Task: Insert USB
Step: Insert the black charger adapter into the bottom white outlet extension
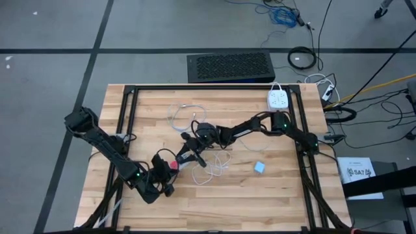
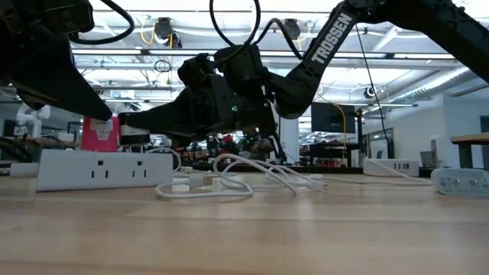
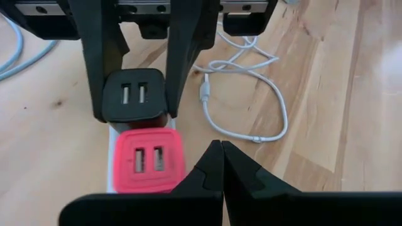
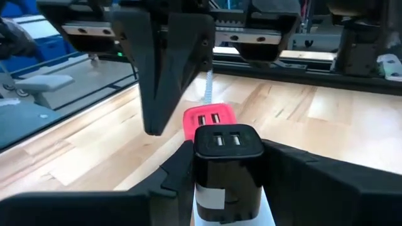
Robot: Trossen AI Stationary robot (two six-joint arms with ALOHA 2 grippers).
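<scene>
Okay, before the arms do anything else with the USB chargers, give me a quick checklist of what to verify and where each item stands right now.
1. Right gripper closed on the black charger: ok, fingers flank its sides.
2. Left gripper empty: ok, fingers shut together, holding nothing.
3. Black charger lined up over the white power strip: cannot tell, seating is hidden.
4. Pink charger on the strip beside the black one: ok.
5. White USB cable clear of the strip: ok, it lies loose on the wood, unplugged.
6. Black charger's ports unobstructed: ok, both slots show empty.
</scene>
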